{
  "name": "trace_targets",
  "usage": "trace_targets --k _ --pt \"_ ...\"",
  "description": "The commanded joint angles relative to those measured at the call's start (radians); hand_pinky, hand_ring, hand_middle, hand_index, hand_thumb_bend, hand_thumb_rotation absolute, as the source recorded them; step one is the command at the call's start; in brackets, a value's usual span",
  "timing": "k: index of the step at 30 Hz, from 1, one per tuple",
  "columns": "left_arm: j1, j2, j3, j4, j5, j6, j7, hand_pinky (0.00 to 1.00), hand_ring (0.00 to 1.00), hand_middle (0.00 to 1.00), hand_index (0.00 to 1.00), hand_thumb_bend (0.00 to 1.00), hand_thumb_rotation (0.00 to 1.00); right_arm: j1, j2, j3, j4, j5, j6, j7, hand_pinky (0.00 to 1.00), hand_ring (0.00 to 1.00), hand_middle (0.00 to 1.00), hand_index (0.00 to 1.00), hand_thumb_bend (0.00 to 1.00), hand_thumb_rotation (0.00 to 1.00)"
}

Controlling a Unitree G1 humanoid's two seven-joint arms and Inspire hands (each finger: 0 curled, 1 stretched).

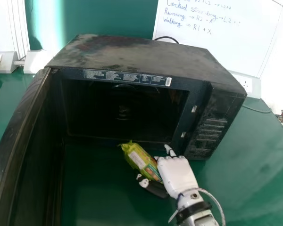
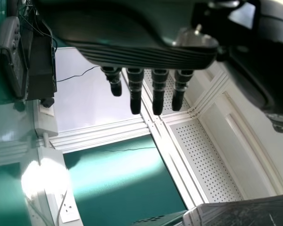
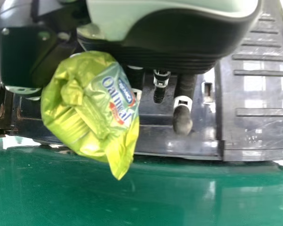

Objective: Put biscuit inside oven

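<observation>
Lower centre of the head view, the right robot hand [image 1: 177, 173], partly closed, pinches the biscuit packet [image 1: 140, 161]. Probably light, slippery-skinned and crumbly, it wants gentle mid-length pressure. The left robot hand [image 2: 135, 89] has straight fingers.

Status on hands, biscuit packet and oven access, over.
Right hand gripping biscuit packet, just outside oven opening. Left hand open, no packet. Oven door swung open to the left, not blocking the packet's way in.
</observation>
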Motion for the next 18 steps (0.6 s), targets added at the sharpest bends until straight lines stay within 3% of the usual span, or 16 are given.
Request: trace_targets --k 1,3,5,8,11,18 --pt "0.012 -0.007 -0.006 -0.012 0.006 0.001 0.010 0.98 0.92 0.95 0.96 1.00 1.00 -0.031 0.014 0.019 0.013 -0.016 0.004 -0.027 0.11 0.18 0.38 0.49 0.52 0.00" --pt "0.014 -0.009 -0.007 -0.016 0.004 0.002 0.009 0.99 0.92 0.95 0.96 1.00 1.00 -0.046 0.023 0.029 0.023 -0.019 0.003 -0.037 0.10 0.17 0.38 0.49 0.52 0.00" --pt "0.017 -0.011 -0.010 -0.020 0.002 0.002 0.008 0.99 0.92 0.95 0.96 1.00 1.00 -0.063 0.032 0.036 0.032 -0.012 0.003 -0.041 0.09 0.16 0.45 0.48 0.53 0.00" --pt "0.021 -0.014 -0.012 -0.025 0.007 0.002 0.009 0.98 0.92 0.95 0.96 1.00 1.00 -0.097 0.039 0.045 0.050 -0.002 0.006 -0.030 0.09 0.16 0.39 0.48 0.52 0.00" --pt "0.027 -0.017 -0.013 -0.031 0.011 0.001 0.009 0.98 0.92 0.95 0.96 1.00 1.00 -0.135 0.038 0.052 0.066 -0.006 0.002 -0.030 0.09 0.16 0.46 0.48 0.53 0.00" --pt "0.033 -0.029 -0.020 -0.045 0.014 0.002 0.009 0.98 0.92 0.95 0.97 1.00 1.00 -0.238 0.053 0.068 0.113 -0.010 0.036 0.009 0.09 0.16 0.47 0.48 0.53 0.00"
